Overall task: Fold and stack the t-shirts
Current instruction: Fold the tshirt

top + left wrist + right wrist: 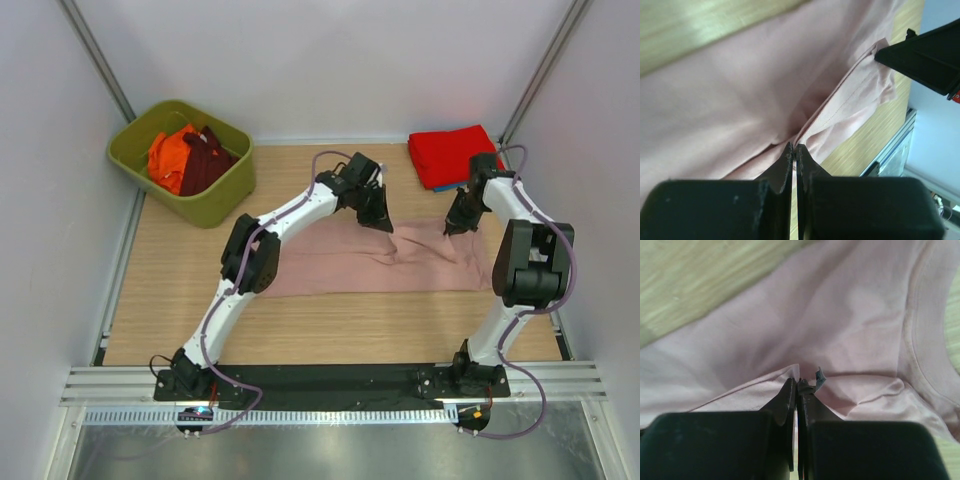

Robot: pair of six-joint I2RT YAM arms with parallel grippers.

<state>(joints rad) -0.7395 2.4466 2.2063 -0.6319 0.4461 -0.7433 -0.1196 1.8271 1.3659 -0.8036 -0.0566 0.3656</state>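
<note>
A dusty-pink t-shirt [340,268] lies spread across the middle of the wooden table [180,320]. The left gripper [386,224] is pinched shut on a fold along the shirt's far edge. The right gripper [449,229], nearer the table's right edge, is clamped shut on the same cloth.

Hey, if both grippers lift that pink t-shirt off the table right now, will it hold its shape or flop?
Probably flop: the pink t-shirt puckers into soft folds where the left gripper and right gripper pinch it. The span between them would likely sag. It looks thin, so it is likely light for its size.
</note>
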